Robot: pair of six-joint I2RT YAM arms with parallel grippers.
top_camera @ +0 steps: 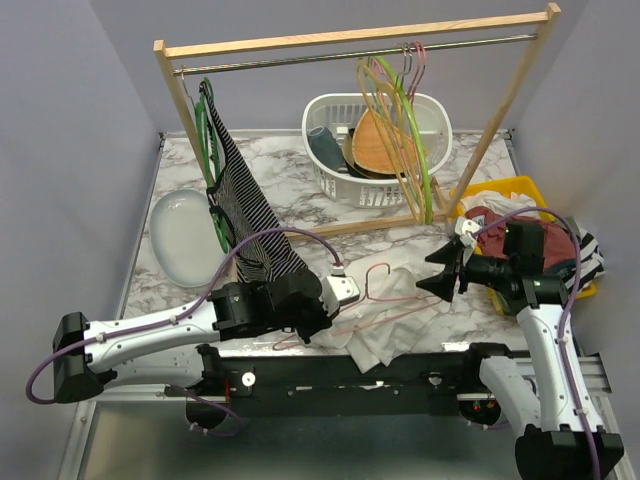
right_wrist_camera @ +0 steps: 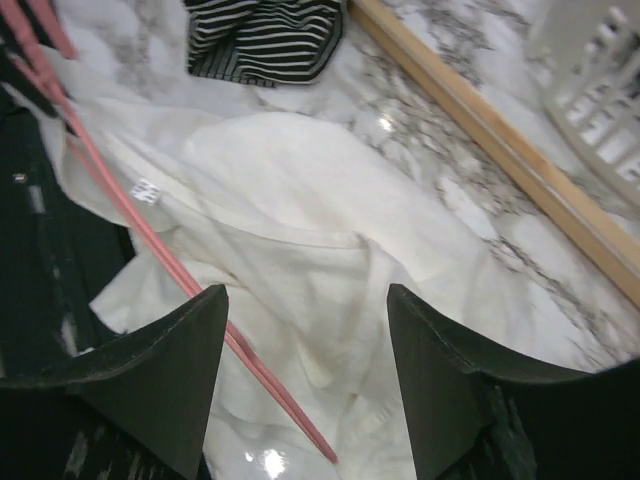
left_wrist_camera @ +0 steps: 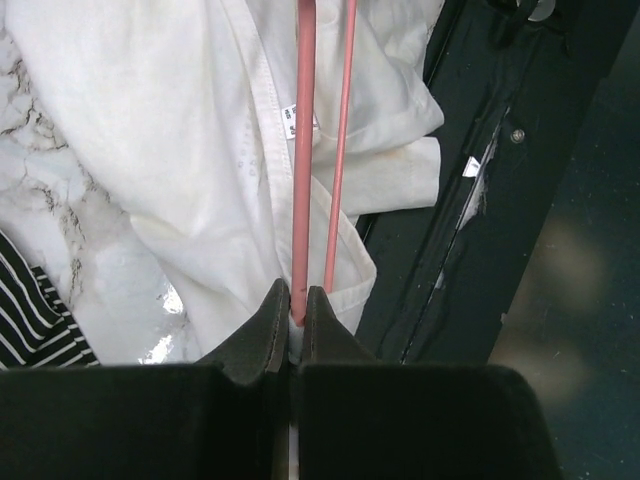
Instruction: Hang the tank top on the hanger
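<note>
The white tank top lies crumpled on the marble table near the front edge. The thin pink hanger is held up over it, hook toward the rack. My left gripper is shut on one pink wire; in the left wrist view the pads pinch the hanger over the tank top. At the garment's right end my right gripper is open. In the right wrist view its jaws stand apart above the tank top with nothing between them, and the hanger runs past the left finger.
A wooden rack spans the back, with a striped garment on a dark green hanger and lime-green hangers. A white basket, a yellow bin of clothes and a white dish stand around.
</note>
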